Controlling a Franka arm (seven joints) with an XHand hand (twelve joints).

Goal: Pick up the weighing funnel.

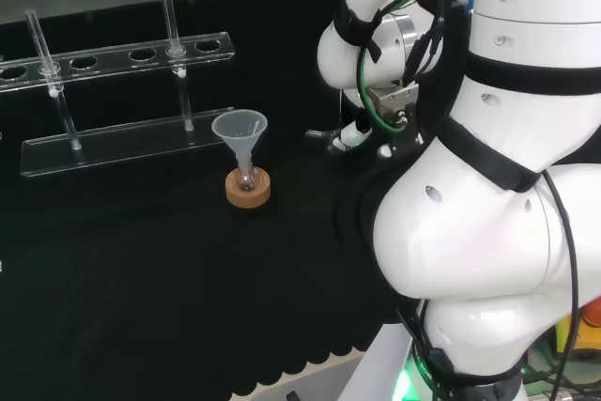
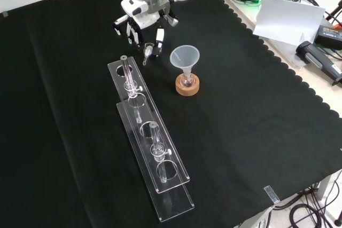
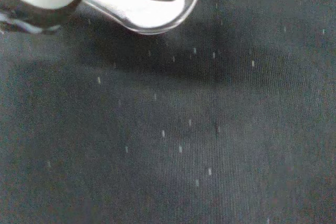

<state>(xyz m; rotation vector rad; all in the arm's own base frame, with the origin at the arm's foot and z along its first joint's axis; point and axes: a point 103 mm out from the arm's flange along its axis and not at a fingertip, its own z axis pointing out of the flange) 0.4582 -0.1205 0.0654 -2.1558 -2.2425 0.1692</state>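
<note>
clamped on weighing funnel (image 2: 148,51) with curled fingers of hand (image 2: 142,25); judged just clear of black cloth (image 2: 240,132), given shadow beneath. remaining: raise further, away from test tube rack (image 2: 141,115).

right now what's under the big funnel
The funnel's stem goes down into a small flask, which sits in a cork ring on the cloth. The ring hides the flask's base, and I cannot tell whether the flask holds anything.
</note>
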